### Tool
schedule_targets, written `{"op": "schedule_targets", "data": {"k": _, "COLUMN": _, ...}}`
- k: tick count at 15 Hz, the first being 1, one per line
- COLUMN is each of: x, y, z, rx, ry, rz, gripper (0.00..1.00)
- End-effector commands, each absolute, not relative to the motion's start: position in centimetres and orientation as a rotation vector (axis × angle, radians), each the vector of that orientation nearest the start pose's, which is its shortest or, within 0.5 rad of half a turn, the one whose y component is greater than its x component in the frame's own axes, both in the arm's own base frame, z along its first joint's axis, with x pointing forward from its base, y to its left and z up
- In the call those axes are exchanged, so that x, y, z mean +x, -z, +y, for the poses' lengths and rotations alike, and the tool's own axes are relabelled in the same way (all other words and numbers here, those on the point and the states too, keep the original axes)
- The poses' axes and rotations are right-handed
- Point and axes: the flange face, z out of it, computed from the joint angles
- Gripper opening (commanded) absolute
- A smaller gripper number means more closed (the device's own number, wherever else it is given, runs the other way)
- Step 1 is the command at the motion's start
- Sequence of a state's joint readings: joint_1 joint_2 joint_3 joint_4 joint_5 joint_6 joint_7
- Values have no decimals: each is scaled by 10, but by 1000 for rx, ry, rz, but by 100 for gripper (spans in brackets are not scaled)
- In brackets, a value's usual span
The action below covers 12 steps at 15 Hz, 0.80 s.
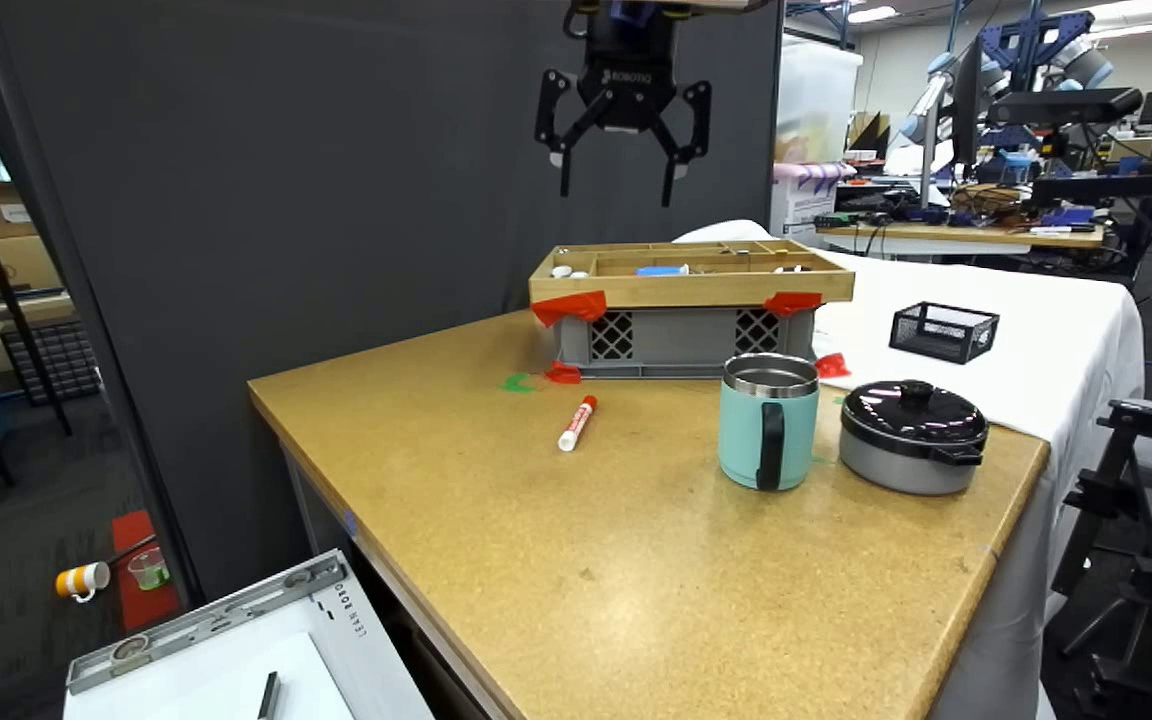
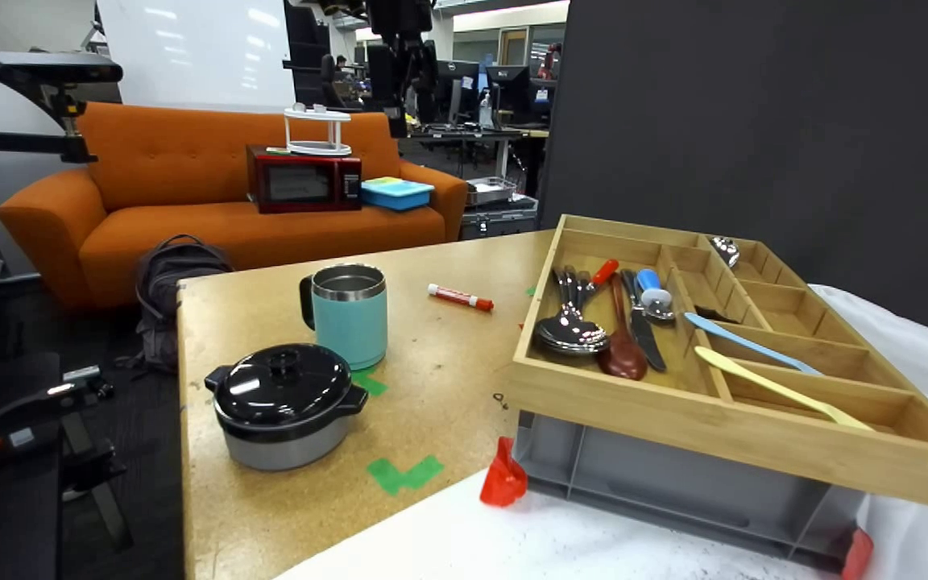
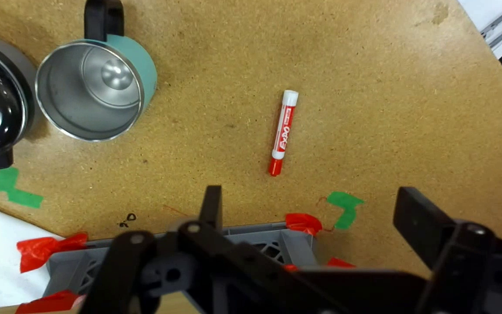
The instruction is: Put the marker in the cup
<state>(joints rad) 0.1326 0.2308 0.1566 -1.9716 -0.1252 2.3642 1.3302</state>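
The marker, white with a red label and red cap, lies flat on the tan table; it shows in both exterior views (image 1: 577, 424) (image 2: 461, 297) and in the wrist view (image 3: 283, 133). The teal cup with a steel rim and black handle stands upright on the table in both exterior views (image 1: 744, 432) (image 2: 351, 326). In the wrist view the cup (image 3: 92, 91) is left of the marker, and its visible inside is empty. My gripper (image 1: 616, 195) is open and empty, high above the crate and table. In the wrist view its fingertips (image 3: 310, 190) are spread wide, with the marker beyond them.
A grey pot with black lid (image 1: 916, 440) stands close beside the cup. A wooden cutlery tray (image 2: 722, 415) sits on a grey crate (image 1: 686, 345) at the table's edge, under my gripper. A black mesh basket (image 1: 944, 332) stands on white cloth. Green tape (image 3: 344, 207) marks the table.
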Motion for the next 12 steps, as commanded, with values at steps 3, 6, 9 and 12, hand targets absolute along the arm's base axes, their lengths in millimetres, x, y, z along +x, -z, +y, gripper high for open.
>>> {"op": "schedule_targets", "data": {"k": 3, "x": 599, "y": -369, "z": 174, "rx": -2705, "ry": 239, "rz": 1413, "gripper": 100}}
{"op": "schedule_targets", "data": {"k": 6, "x": 600, "y": -370, "z": 175, "rx": -2704, "ry": 243, "rz": 1412, "gripper": 100}}
{"op": "schedule_targets", "data": {"k": 9, "x": 612, "y": -343, "z": 167, "rx": -2715, "ry": 90, "rz": 1362, "gripper": 100}}
{"op": "schedule_targets", "data": {"k": 12, "x": 632, "y": -313, "z": 142, "rx": -2711, "ry": 4, "rz": 1380, "gripper": 100}}
